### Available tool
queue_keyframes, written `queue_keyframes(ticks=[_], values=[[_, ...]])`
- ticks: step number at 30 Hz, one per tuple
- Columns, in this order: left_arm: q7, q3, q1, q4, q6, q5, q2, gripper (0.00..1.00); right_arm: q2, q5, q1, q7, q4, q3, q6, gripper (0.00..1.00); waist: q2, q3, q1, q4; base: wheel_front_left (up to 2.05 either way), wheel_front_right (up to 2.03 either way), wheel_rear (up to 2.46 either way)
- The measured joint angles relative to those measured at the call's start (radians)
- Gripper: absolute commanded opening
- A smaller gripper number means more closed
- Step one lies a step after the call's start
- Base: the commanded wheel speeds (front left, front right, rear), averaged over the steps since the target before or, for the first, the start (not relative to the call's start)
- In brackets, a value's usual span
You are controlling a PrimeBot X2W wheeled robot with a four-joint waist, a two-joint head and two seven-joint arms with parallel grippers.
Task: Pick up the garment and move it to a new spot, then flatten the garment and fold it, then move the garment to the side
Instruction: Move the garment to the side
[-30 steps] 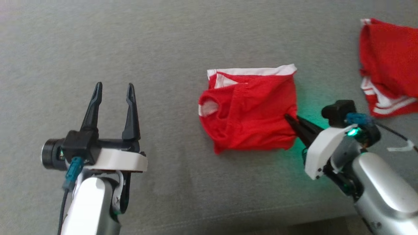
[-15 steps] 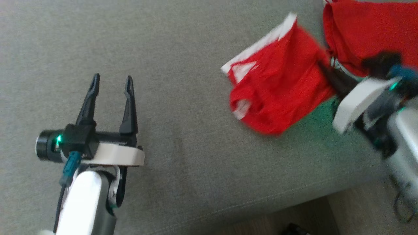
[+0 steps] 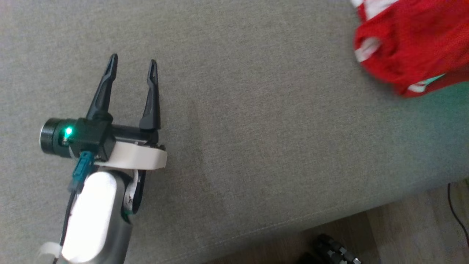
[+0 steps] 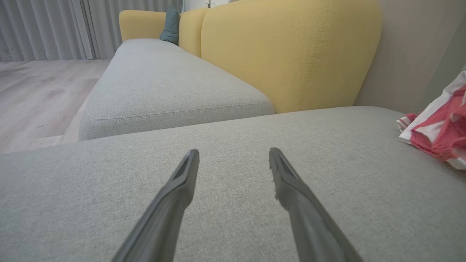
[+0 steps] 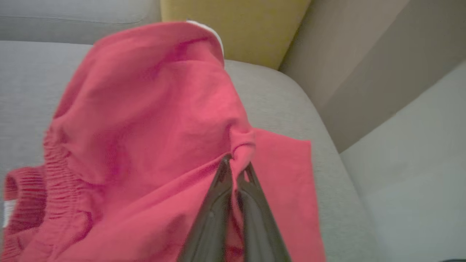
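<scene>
The garment [image 3: 410, 44] is red with white trim and sits bunched at the top right of the head view, partly cut off by the frame edge. In the right wrist view my right gripper [image 5: 236, 162] is shut on a pinched fold of the garment [image 5: 145, 120], which hangs in loose folds over the grey seat. More red cloth [image 5: 287, 182] lies flat beneath it. My left gripper [image 3: 132, 66] hovers open over bare cushion far to the left, with nothing between its fingers [image 4: 233, 156]. The garment's striped edge [image 4: 440, 134] shows at the right of the left wrist view.
The grey sofa seat [image 3: 256, 128] ends in a front edge running along the lower right, with wooden floor [image 3: 414, 223] beyond. A black wheel [image 3: 329, 253] and a cable [image 3: 456, 212] are on the floor. Yellow backrests [image 4: 291, 54] stand behind the seat.
The head camera has shifted a little. My right gripper has lifted the folded garment and carried it right, up to the other red cloth. The left gripper stays open but has moved a little.
</scene>
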Motion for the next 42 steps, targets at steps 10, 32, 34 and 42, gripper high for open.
queue_keyframes(ticks=[10, 32, 34, 42], values=[[0.0, -0.019, -0.047, -0.005, -0.008, 0.009, 0.009, 1.0, 0.046, -0.16, -0.048, -0.063, 0.174, -0.189, 0.0, 0.0, 0.0, 0.07, 0.0, 0.001, 0.0, 0.0, 0.0], [0.0, -0.026, -0.031, 0.035, -0.003, -0.012, 0.009, 1.0, 0.204, -0.434, 0.13, -0.237, 0.23, -0.428, 0.0, 1.0, 0.0, -0.009, 0.0, 0.011, 0.0, 0.0, 0.0], [0.0, -0.018, -0.004, 0.039, 0.007, -0.013, 0.009, 1.0, 0.227, -0.434, 0.184, -0.251, 0.179, -0.445, 0.0, 1.0, 0.0, -0.038, 0.0, 0.011, 0.0, 0.0, 0.0], [0.0, 0.02, 0.142, 0.038, 0.039, -0.065, 0.007, 1.0, 0.369, -0.403, 0.449, -0.215, -0.244, -0.436, 0.0, 1.0, 0.0, -0.177, -0.0001, 0.032, 0.0, 0.0, 0.0]])
